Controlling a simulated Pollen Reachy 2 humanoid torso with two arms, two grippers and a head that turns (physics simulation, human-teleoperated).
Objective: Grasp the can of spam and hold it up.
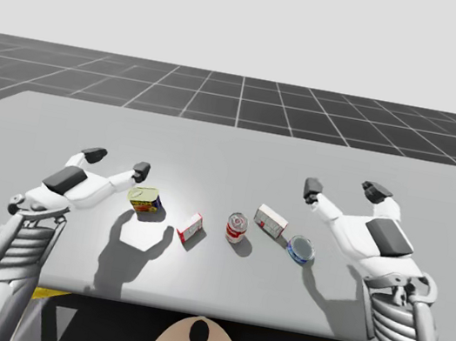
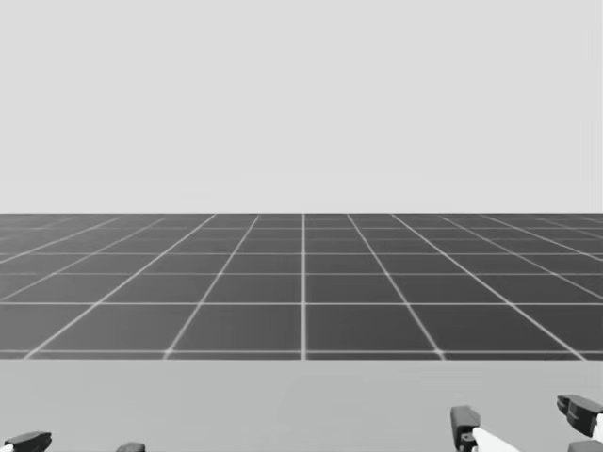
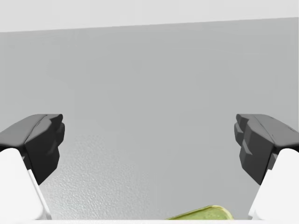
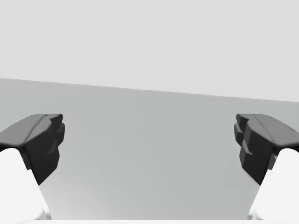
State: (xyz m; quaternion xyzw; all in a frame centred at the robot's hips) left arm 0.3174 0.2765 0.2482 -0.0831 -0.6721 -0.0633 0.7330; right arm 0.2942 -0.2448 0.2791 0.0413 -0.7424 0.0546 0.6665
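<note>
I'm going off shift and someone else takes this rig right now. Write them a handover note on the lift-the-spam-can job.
Left pincer: open, holding nothing. It hovers beside the yellow rectangular can. In the left wrist view the can's edge shows low between its fingers.
Right pincer: open and empty above the table, past the flat blue can.
The yellow can stands on the table, leftmost in the row of things.
Done: the approach only; nothing is grasped.
Left to do: probably lower the left pincer around the can, close on it, and lift.
</note>
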